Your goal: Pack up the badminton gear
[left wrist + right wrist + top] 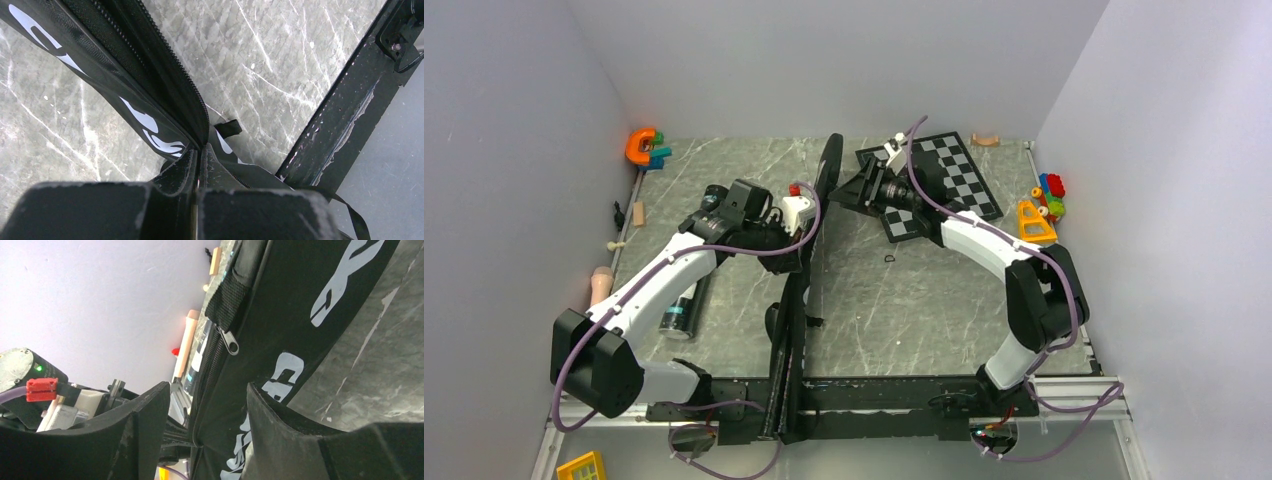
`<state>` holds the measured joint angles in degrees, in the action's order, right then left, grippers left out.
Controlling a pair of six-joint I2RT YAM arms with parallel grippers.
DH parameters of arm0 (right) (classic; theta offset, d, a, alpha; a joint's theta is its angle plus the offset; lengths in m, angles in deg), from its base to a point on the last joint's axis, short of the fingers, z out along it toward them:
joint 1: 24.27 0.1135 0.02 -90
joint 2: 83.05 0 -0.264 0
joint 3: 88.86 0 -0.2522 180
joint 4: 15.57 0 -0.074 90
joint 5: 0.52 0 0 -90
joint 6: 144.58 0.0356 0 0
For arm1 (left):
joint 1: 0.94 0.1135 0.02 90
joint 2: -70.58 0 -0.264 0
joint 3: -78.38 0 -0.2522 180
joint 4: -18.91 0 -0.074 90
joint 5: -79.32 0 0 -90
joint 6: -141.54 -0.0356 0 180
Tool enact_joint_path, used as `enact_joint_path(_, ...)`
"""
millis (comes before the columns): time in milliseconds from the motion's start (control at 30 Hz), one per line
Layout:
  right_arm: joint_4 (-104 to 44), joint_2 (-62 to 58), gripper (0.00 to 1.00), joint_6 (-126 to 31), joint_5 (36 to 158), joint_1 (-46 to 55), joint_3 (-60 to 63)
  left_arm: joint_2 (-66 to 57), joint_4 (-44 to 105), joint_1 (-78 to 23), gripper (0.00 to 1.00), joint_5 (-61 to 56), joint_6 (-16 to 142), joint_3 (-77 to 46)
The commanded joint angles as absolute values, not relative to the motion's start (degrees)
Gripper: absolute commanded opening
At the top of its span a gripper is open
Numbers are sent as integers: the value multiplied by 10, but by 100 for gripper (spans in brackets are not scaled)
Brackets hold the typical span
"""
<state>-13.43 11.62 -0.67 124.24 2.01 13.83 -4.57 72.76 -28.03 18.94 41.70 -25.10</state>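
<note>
The bag point(789, 340) stands on edge along the middle of the desk point(894, 300). The left tool point(199, 155) is clenched on the bag's rim beside the zip. The right tool point(207, 390) is released, its fingers straddling the bag near the zip pull point(230, 342); the tube point(681, 312) lies beside the left arm point(649, 285).

Bright, even light; soft shadows; close-ups slightly blurred.
</note>
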Motion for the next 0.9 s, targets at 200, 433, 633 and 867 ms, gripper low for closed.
enact_joint_path(200,-103,126,54,-10,1261,7,94,-28,699,-279,0,215,403,-217)
enact_joint_path(433,-95,149,37,-8,1272,6,83,-25,701,-279,0,214,401,-217)
enact_joint_path(633,-81,154,22,1,1277,6,85,-26,702,-279,0,214,401,-215)
enact_joint_path(867,-80,152,16,-2,1279,5,85,-25,701,-279,0,215,401,-218)
